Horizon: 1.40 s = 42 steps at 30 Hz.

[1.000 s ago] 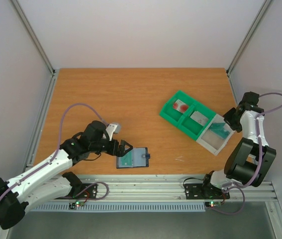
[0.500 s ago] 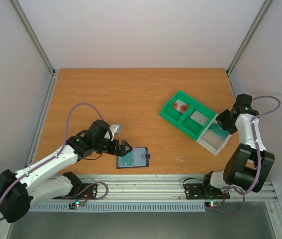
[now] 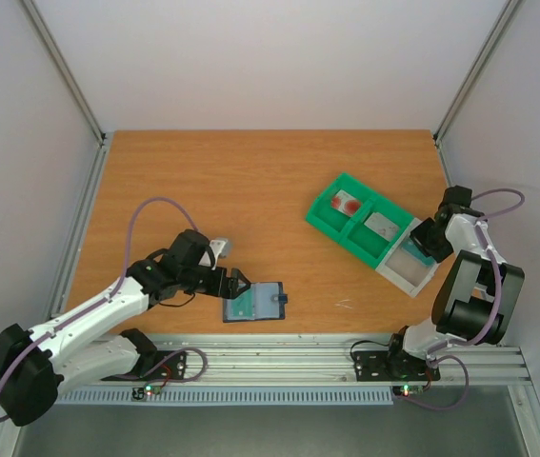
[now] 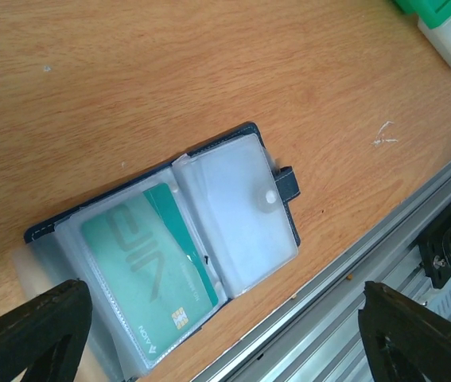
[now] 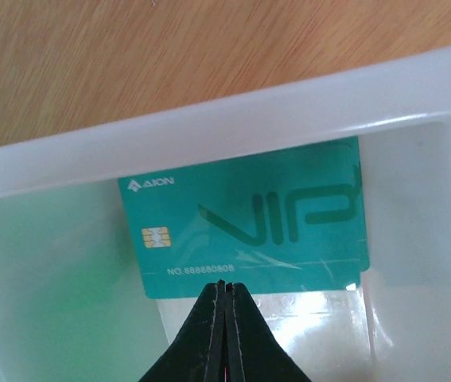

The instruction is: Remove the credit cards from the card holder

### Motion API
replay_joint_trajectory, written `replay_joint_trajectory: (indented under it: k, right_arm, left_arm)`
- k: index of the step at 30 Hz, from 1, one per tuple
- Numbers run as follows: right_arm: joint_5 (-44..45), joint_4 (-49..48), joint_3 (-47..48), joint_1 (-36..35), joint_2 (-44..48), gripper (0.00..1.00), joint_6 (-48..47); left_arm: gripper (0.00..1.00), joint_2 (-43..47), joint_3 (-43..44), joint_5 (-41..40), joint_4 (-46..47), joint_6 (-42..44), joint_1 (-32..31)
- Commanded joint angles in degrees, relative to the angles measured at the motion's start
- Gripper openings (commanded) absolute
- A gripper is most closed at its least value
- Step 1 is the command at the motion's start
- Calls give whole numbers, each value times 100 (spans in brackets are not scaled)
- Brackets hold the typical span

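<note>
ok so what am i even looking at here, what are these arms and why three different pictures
Two robot arms are bolted at the near edge of a wooden table. One picture looks down from above; the other two come from cameras on each arm's wrist. The left pincer stands open near an opened blue card holder with a teal card in its pocket. The right pincer is shut and empty above a second teal card lying in a whitish bin beside a green tray. A red-blotched card lies in that tray.

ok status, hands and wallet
Left hand open beside open wallet, teal card inside. Right hand shut over second card in white bin. Nothing in the way.
</note>
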<state>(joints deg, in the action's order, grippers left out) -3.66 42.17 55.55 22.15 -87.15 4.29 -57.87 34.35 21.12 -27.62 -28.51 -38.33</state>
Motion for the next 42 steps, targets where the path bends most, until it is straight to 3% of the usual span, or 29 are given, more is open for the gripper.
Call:
replay_joint_trajectory:
  k: [1, 11, 15, 20, 24, 30, 35, 42]
  right_arm:
    - [242, -128, 25, -18, 41, 1, -44]
    - [-164, 354, 74, -123, 899, 2, -80]
    - [-482, 740, 167, -233, 1470, 6, -118]
    - [-895, 1126, 255, -502, 2129, 14, -139]
    - [-1107, 1320, 247, -948, 2549, 18, -118]
    - [-1471, 1415, 196, -1621, 3020, 18, 140]
    - [-1517, 1261, 102, -2202, 3288, 18, 530]
    - [-1161, 907, -88, -3650, 3284, 18, 1082]
  left_arm:
    - [91, -46, -30, -135, 86, -251, 18]
    - [77, -258, -205, -137, 312, -580, 47]
    - [68, -426, -342, -111, 501, -668, 88]
    - [67, -633, -484, -402, 506, -739, 147]
    - [62, -864, -587, -339, 736, -742, 205]
    - [34, -1364, -639, -314, 1051, -601, 212]
    - [23, -1885, -558, -250, 1299, -437, 213]
    - [14, -2303, -566, 306, 1923, -602, 210]
